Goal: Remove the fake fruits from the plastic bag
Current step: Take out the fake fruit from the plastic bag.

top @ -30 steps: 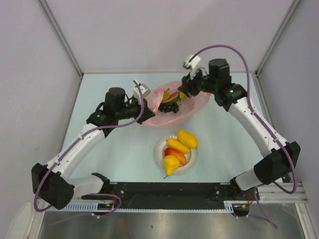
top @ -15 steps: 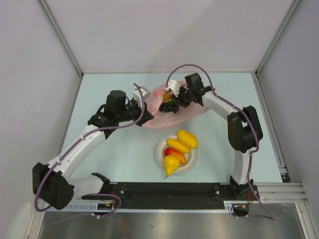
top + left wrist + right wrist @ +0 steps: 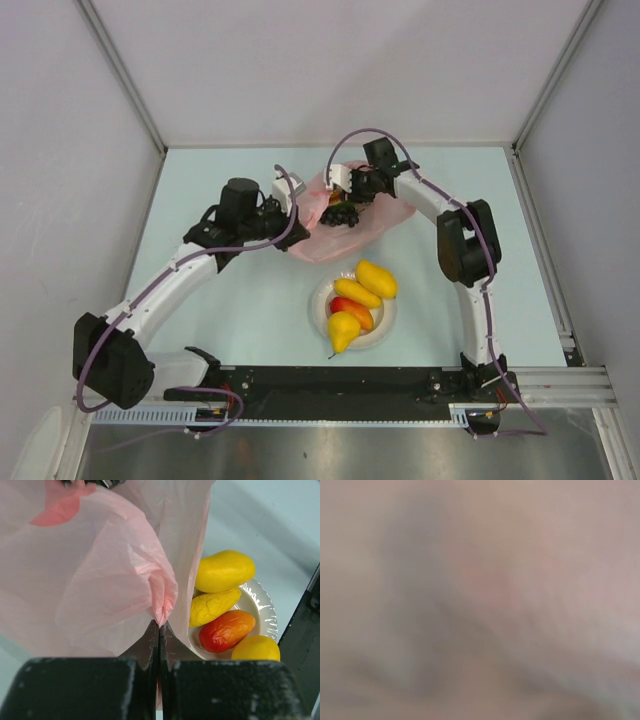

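The pink plastic bag (image 3: 335, 238) lies behind the plate, its mouth held up. My left gripper (image 3: 298, 216) is shut on a pinched fold of the bag's edge, seen in the left wrist view (image 3: 161, 607). My right gripper (image 3: 347, 196) is pushed into the bag's mouth, its fingers hidden by the plastic. The right wrist view is only a pink-grey blur. The dark grape bunch (image 3: 340, 214) shows inside the bag, with a bit of yellow fruit beside it. Taken-out fruits lie on the plate: a yellow mango (image 3: 377, 278), a yellow piece (image 3: 357, 292), a red-orange fruit (image 3: 352, 312) and a yellow pear (image 3: 343, 331).
The small white plate (image 3: 321, 303) sits in front of the bag; its rim (image 3: 265, 611) also shows in the left wrist view, with the yellow mango (image 3: 225, 571) and the red fruit (image 3: 227, 630) on it. A black rail (image 3: 340, 380) runs along the near table edge.
My right arm has swung left and pushed its gripper down into the bag's mouth. My left gripper keeps its hold on the bag and has barely moved.
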Controlling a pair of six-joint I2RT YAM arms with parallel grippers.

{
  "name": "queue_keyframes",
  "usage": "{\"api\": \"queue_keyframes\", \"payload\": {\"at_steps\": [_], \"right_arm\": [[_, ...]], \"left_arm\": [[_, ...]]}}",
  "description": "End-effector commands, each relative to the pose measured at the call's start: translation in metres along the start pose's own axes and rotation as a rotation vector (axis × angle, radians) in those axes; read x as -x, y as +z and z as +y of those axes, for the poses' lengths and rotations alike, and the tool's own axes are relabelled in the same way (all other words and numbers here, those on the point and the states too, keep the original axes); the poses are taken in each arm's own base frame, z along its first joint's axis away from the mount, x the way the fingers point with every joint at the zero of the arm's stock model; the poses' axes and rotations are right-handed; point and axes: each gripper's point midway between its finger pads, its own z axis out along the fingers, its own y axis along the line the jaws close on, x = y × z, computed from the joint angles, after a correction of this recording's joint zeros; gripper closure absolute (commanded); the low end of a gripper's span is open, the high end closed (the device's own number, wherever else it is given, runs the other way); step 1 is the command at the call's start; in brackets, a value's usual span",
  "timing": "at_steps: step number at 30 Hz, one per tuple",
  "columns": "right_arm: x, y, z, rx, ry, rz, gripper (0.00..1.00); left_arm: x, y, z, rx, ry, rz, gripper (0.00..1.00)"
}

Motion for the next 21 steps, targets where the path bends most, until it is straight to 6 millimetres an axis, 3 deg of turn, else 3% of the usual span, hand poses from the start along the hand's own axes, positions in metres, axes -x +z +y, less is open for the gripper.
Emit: {"api": "queue_keyframes", "payload": {"at_steps": [1, 4, 8, 10, 11, 12, 14, 18, 20, 21], "right_arm": [[0.011, 0.019, 0.014, 0.099, -0.169, -0.035, 0.54], [0.003, 0.031, 0.018, 0.122, -0.187, -0.019, 0.5], [-0.011, 0.043, 0.004, 0.117, -0.225, 0.02, 0.52], [-0.018, 0.048, 0.002, 0.134, -0.22, 0.039, 0.57], [-0.032, 0.054, 0.015, 0.19, -0.194, 0.061, 0.6], [-0.028, 0.052, 0.007, 0.181, -0.213, 0.056, 0.65], [-0.036, 0.053, 0.018, 0.229, -0.211, 0.074, 0.66], [-0.035, 0.046, 0.029, 0.266, -0.221, 0.076, 0.99], [-0.017, 0.031, 0.014, 0.206, -0.226, 0.044, 1.0], [-0.016, 0.03, 0.022, 0.212, -0.193, 0.03, 1.0]], "left_arm": [[0.032, 0.0, 0.003, -0.004, 0.052, -0.066, 1.0], [0.035, 0.001, 0.005, -0.003, 0.053, -0.066, 1.0], [0.035, 0.002, 0.006, 0.0, 0.044, -0.063, 1.0], [0.034, 0.003, 0.008, 0.0, 0.037, -0.06, 1.0], [0.034, 0.003, 0.008, -0.001, 0.035, -0.057, 1.0], [0.036, 0.003, 0.009, 0.0, 0.036, -0.06, 1.0], [0.036, 0.004, 0.009, -0.006, 0.03, -0.06, 1.0], [0.039, 0.006, 0.008, -0.016, 0.022, -0.068, 1.0], [0.039, 0.007, 0.009, -0.016, 0.019, -0.067, 1.0], [0.039, 0.007, 0.009, -0.018, 0.018, -0.069, 1.0]]}}
